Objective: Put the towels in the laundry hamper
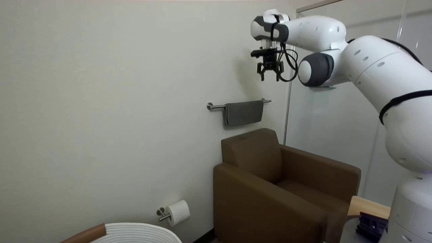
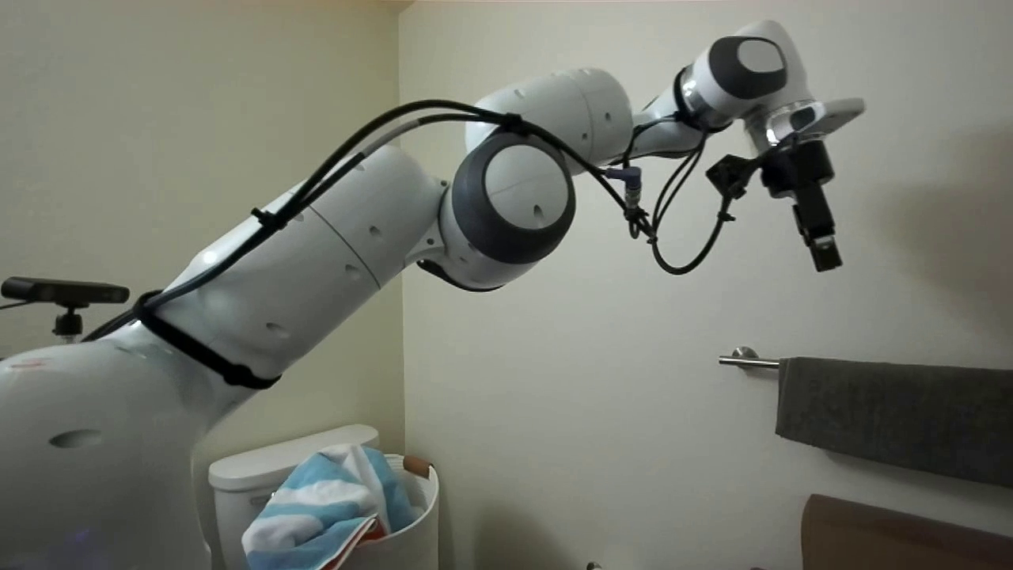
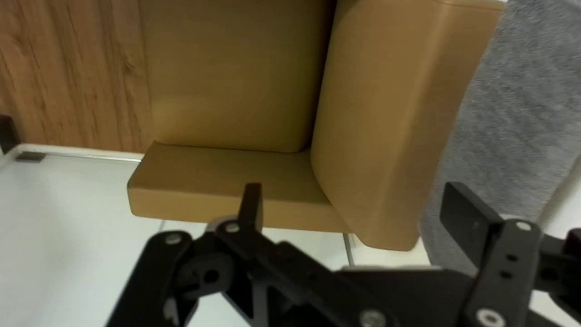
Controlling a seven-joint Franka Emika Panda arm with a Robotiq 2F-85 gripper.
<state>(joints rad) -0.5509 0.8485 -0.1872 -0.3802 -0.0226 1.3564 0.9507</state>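
The gripper (image 1: 270,79) stands raised high and directed downward, its two fingers (image 3: 252,204) spread wide apart. It holds nothing and touches no surface. The wrist view looks down past the fingers onto the brown upholstery of the armchair (image 1: 270,199), which lies well below.

The grey towel (image 2: 894,416) hangs folded over the towel bar (image 1: 217,106), which is fixed to the wall (image 1: 101,101) above the backrest of the armchair. The left end of the towel bar is bare. In both exterior views the grey towel lies lower than the gripper and apart from it. How far the gripper stands out from the wall cannot be determined.

In an exterior view the striped towel (image 2: 324,503), light blue and white with an orange-red edge, is bunched at the mouth of the laundry hamper (image 2: 415,546). Part of it spills over the rim toward the near left; how much lies inside cannot be determined. The laundry hamper is white with a brown handle and stands near the toilet tank (image 2: 277,463). In both exterior views it sits low and to the left of the gripper, well apart from it.
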